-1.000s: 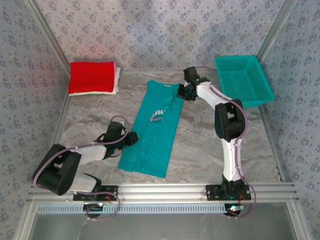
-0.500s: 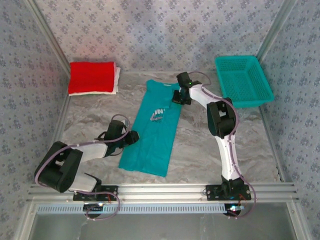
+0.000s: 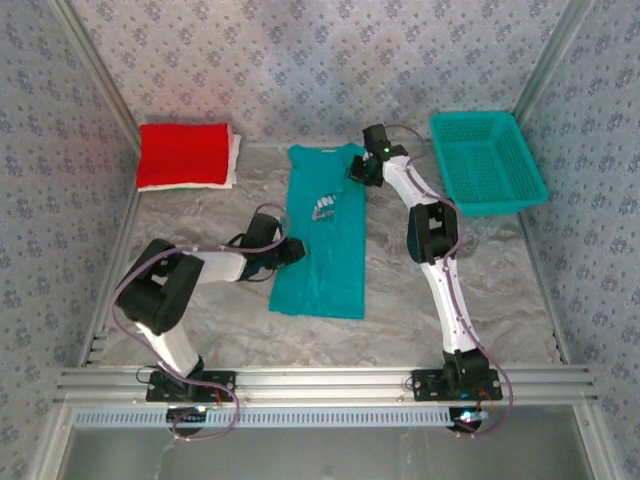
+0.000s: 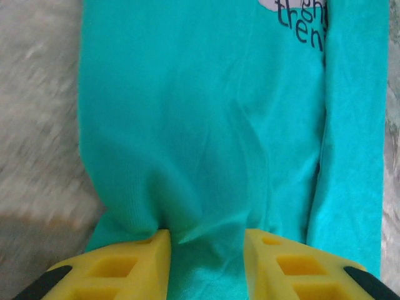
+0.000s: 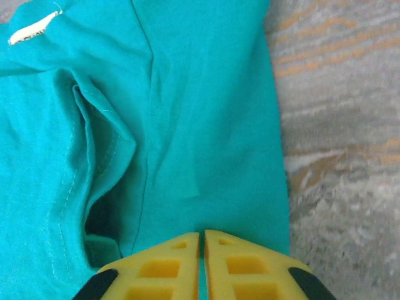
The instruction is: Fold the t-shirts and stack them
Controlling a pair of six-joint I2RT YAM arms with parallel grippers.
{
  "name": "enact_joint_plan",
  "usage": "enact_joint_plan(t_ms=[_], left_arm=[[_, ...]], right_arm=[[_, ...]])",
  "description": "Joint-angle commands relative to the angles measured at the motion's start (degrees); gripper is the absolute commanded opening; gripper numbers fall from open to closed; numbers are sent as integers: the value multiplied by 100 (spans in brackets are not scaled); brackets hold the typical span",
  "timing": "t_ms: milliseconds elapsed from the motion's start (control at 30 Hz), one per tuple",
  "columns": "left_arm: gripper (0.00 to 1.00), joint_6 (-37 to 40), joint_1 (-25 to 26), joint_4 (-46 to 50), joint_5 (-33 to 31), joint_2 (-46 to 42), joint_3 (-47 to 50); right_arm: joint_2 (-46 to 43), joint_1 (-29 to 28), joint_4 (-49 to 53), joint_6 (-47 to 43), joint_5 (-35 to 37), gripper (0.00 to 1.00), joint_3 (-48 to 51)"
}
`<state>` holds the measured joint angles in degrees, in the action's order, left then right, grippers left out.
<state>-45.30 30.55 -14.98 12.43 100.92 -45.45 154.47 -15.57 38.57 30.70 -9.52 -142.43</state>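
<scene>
The teal t-shirt (image 3: 322,240) lies lengthwise on the table, folded into a narrow strip, collar at the far end, white print up. My right gripper (image 3: 358,170) is at its far right corner, by the collar, and is shut on the teal cloth (image 5: 206,112), a sliver of which shows between the fingertips (image 5: 201,250). My left gripper (image 3: 292,248) sits at the shirt's left edge; its yellow fingers stand apart with puckered teal cloth (image 4: 206,125) lying in the gap (image 4: 206,250). A folded red t-shirt (image 3: 183,153) rests on a white one (image 3: 233,160) at the far left.
A teal mesh basket (image 3: 488,160) stands at the far right corner. Patterned walls close in the table (image 3: 500,290) on three sides. A metal rail (image 3: 320,380) runs along the near edge.
The teal shirt has swung from a slant to straight and shifted right and farther away. My left gripper moved right along with its lower edge; my right gripper moved slightly back at the collar.
</scene>
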Motion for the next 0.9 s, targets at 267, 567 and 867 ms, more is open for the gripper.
enact_joint_plan(t_ms=[267, 567, 867], left_arm=[[37, -193, 120, 457, -196, -12, -322], [45, 19, 275, 1458, -994, -2776, 840], [73, -18, -260, 2557, -672, -6535, 2832]], right_arm=[[-908, 222, 120, -317, -656, 44, -21], [-4838, 57, -1619, -503, -814, 51, 4980], [-7856, -877, -2863, -327, -43, 62, 9495]])
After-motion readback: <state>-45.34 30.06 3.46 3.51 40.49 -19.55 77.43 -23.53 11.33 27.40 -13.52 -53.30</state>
